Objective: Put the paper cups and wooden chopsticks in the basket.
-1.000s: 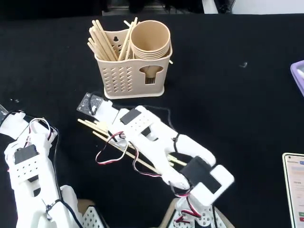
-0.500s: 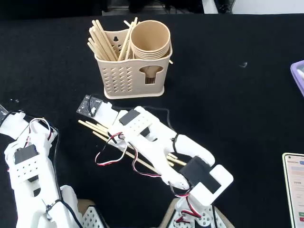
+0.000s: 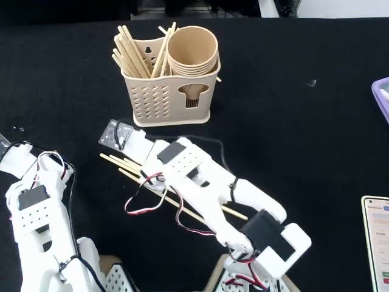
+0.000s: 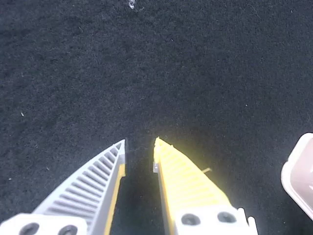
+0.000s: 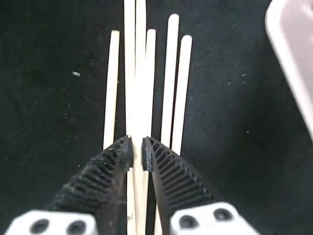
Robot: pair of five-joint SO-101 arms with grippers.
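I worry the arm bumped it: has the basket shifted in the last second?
No. The basket sits in the same spot, equally far from the white speck on the black table.

You've got a black tabletop (image 3: 304, 134): basket (image 3: 167, 97) toward the far edge, chopsticks (image 3: 115, 162) lying mid-table toward the front, purple object (image 3: 382, 94) at the right edge.
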